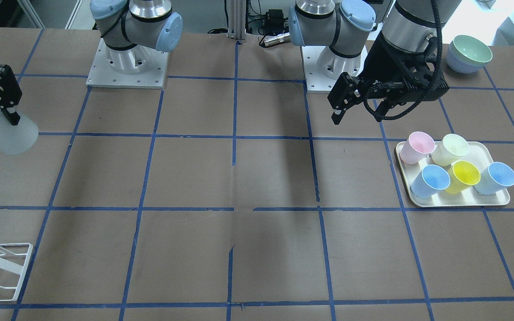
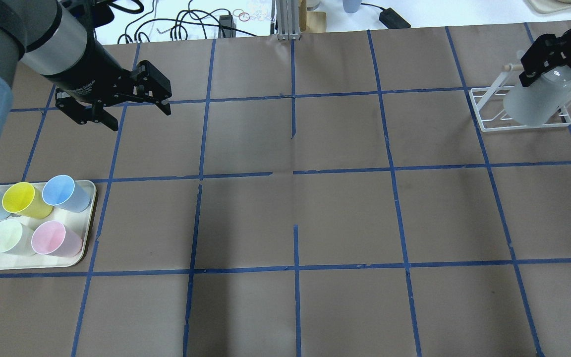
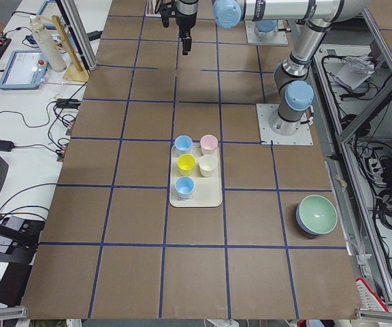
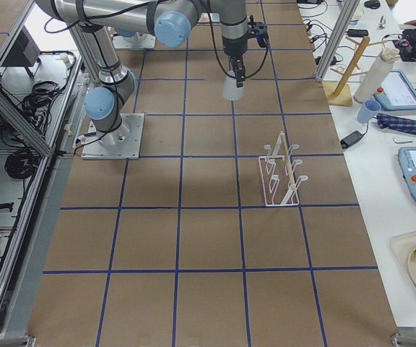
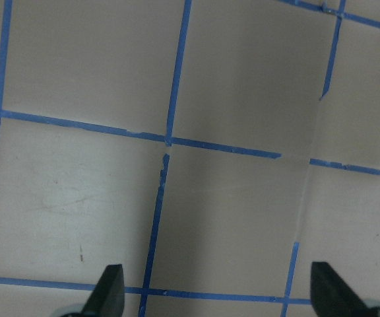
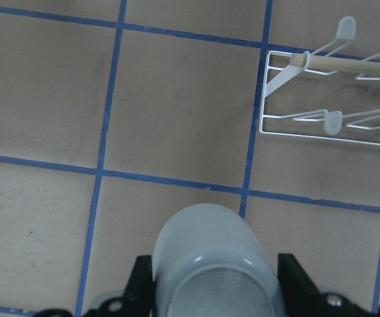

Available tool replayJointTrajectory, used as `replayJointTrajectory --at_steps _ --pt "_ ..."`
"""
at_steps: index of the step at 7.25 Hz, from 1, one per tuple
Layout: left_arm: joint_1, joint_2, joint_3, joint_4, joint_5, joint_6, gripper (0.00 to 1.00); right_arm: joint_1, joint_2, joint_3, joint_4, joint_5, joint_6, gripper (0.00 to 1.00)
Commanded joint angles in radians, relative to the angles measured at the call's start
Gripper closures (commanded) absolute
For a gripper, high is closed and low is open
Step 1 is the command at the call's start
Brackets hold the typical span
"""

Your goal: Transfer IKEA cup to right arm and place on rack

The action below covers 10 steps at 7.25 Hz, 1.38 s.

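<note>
So over on the robot's left side there's a cream tray (image 2: 28,265) with five cups standing on it: a pink cup (image 2: 50,238), a pale green cup (image 2: 5,236), a yellow cup (image 2: 20,199) and two light blue cups (image 2: 62,191). A stack of bowls (image 1: 471,53), green on top of blue, sits near the left arm's base. The left gripper (image 2: 140,118) hangs over the brown table (image 2: 295,218) beyond the tray, fingers spread wide with nothing between them.

The rack (image 4: 280,177) stands on the table at the robot's far right. In the overhead view the cup partly covers it, but that's just the angle. From the right-side camera and the right wrist camera the rack is ahead of the cup and apart from it, not touching.

The IKEA cup (image 2: 536,104) is up in the air, tilted, clamped between the fingers of the right gripper (image 6: 218,294). The fingers pinch it from both sides at one end, and the rest of the cup sticks out past the fingertips. Pretty sure it's the open end that points away from the gripper, but the frosted plastic makes that hard to call.
</note>
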<state>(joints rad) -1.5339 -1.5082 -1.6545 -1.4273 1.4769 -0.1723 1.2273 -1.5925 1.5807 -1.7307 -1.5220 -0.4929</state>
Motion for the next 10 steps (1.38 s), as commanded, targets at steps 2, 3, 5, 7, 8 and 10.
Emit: replayJointTrajectory --at_steps 2,3,5,7,8,10 --pt "-0.026 -0.018 0.018 0.018 0.051 -0.009 0.00 -0.020 0.117 -0.008 -0.161 -0.044 -0.042 1.00" --pt "-0.025 -0.030 0.033 0.015 0.048 -0.009 0.00 -0.053 0.134 -0.008 -0.170 -0.037 -0.064 1.00" --pt "-0.025 -0.058 0.062 0.008 0.048 -0.006 0.00 -0.107 0.190 -0.011 -0.229 0.002 -0.092 1.00" --pt "-0.026 -0.089 0.102 -0.014 0.049 -0.006 0.00 -0.107 0.264 -0.013 -0.320 0.003 -0.089 1.00" --pt "-0.028 -0.092 0.107 -0.031 0.051 0.008 0.00 -0.107 0.278 -0.015 -0.352 0.002 -0.092 1.00" --pt "-0.031 -0.089 0.096 -0.033 0.051 0.116 0.00 -0.107 0.290 -0.015 -0.368 0.002 -0.092 1.00"
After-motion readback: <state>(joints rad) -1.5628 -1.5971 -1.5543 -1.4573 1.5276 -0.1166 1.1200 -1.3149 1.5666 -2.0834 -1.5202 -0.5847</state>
